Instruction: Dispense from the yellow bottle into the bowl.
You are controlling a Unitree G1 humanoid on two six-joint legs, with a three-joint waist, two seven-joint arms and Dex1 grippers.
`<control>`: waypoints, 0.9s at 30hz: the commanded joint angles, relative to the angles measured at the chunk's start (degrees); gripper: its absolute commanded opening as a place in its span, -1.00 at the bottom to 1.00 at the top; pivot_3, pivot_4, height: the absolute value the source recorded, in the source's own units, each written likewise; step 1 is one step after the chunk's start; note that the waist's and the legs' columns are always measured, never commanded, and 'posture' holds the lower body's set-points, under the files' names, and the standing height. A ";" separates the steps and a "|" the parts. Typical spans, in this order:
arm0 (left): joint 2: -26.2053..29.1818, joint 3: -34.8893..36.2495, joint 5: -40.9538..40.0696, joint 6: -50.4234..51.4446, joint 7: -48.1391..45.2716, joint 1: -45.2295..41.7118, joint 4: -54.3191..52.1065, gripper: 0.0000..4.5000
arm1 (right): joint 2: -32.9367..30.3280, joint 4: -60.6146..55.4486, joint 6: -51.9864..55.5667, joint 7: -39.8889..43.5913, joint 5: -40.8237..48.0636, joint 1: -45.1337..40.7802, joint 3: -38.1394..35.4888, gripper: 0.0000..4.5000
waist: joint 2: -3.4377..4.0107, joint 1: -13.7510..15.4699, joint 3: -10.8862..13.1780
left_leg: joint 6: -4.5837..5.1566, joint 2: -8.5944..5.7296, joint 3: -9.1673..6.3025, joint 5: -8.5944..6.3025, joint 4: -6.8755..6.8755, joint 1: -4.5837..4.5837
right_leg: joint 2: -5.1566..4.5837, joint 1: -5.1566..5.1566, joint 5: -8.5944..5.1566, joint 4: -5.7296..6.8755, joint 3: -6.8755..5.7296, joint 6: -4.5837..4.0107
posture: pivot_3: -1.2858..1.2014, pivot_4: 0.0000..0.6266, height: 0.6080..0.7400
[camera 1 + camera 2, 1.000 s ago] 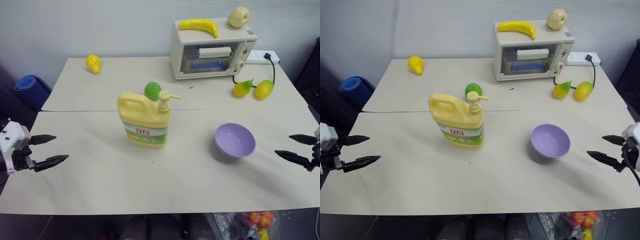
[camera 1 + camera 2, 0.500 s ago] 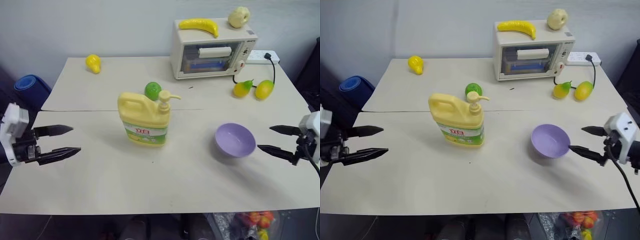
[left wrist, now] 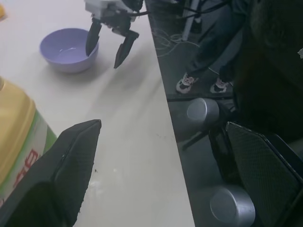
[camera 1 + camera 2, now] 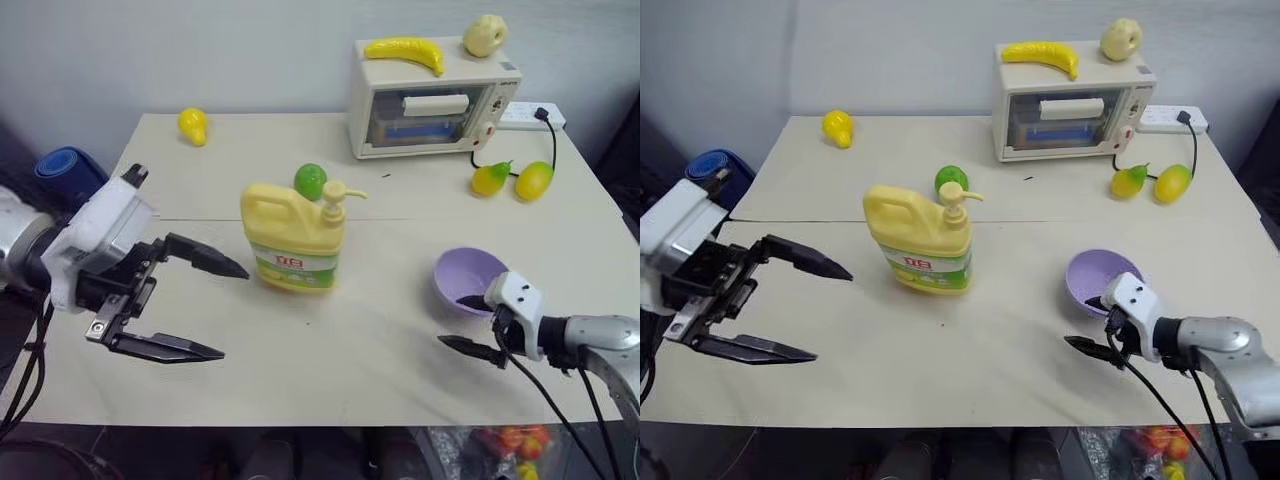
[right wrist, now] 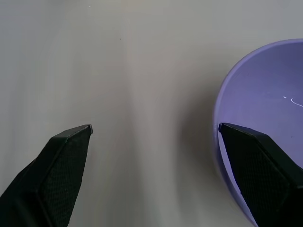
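Hands are both wide open and holding nothing, you'll see: left hand (image 4: 195, 310) lower left, right hand (image 4: 468, 323) at the bowl's (image 4: 455, 280) rim, lower right. Yellow bottle (image 4: 292, 238) stands mid-frame on the table (image 4: 350, 370).

We see even, soft, diffuse light over pale beige tabletop (image 4: 400, 220); no glare. Faint soft shadow beside large pale-yellow plastic pump jug (image 4: 292, 238) and under small lavender plastic bowl (image 4: 470, 279). Head views sharp across frame. We note black fingers (image 5: 57, 175) out of focus in wrist views; floor past table edge dim.
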 commanded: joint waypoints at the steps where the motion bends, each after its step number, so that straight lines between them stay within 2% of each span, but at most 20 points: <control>1: -0.95 -2.30 2.15 -1.48 -0.82 -2.58 1.77 1.00 | 2.13 1.31 -1.73 -2.46 -1.94 -2.19 0.97 0.82 | -0.04 -0.33 0.02 | -0.01 0.02 0.00 0.00 0.00 0.00 | 0.03 0.00 0.00 0.00 0.01 0.00 | 0.03 -0.52 1.00; 3: -1.66 -3.18 3.14 -2.06 -0.88 -3.28 2.29 1.00 | 2.87 2.57 -2.61 -2.81 -2.88 -2.99 1.61 0.59 | -0.04 -0.42 0.02 | -0.01 0.03 0.02 0.01 0.00 0.00 | 0.06 -0.02 0.01 0.01 0.06 0.00 | 0.03 -0.52 1.00; 13: -4.12 -4.01 3.82 -1.97 0.00 -5.51 2.29 1.00 | 3.71 9.04 -8.32 -2.44 -7.11 -5.09 2.87 -0.93 | -0.10 -0.31 0.04 | 0.00 0.04 0.03 0.01 0.04 -0.03 | 0.07 -0.05 0.02 0.01 0.08 0.02 | 0.03 -0.52 1.00; 15: -4.61 -3.84 3.79 -1.67 0.58 -5.73 2.45 1.00 | 3.49 8.71 -8.74 -1.90 -7.31 -4.86 2.67 -0.98 | -0.33 -0.35 -0.03 | 0.00 0.05 0.03 0.01 0.06 -0.01 | 0.08 -0.03 0.02 0.04 0.09 0.02 | 0.03 -0.52 1.00; 21: -7.03 -3.49 3.81 -1.27 3.22 -8.09 4.57 1.00 | -0.02 6.00 -9.98 1.98 -7.61 -6.01 2.24 -0.98 | -0.34 -0.36 -0.01 | 0.00 0.11 0.07 0.01 0.08 0.00 | 0.16 -0.04 0.03 0.04 0.15 0.01 | 0.03 -0.52 1.00; 27: -11.61 -4.83 5.29 -0.27 6.16 -19.19 14.21 1.00 | -4.21 3.57 -9.12 10.50 -5.50 -16.89 4.21 -0.98 | -0.35 -0.56 0.02 | 0.02 0.10 0.08 -0.01 0.34 -0.07 | 0.19 -0.05 0.11 0.08 0.19 0.07 | 0.03 -0.52 1.00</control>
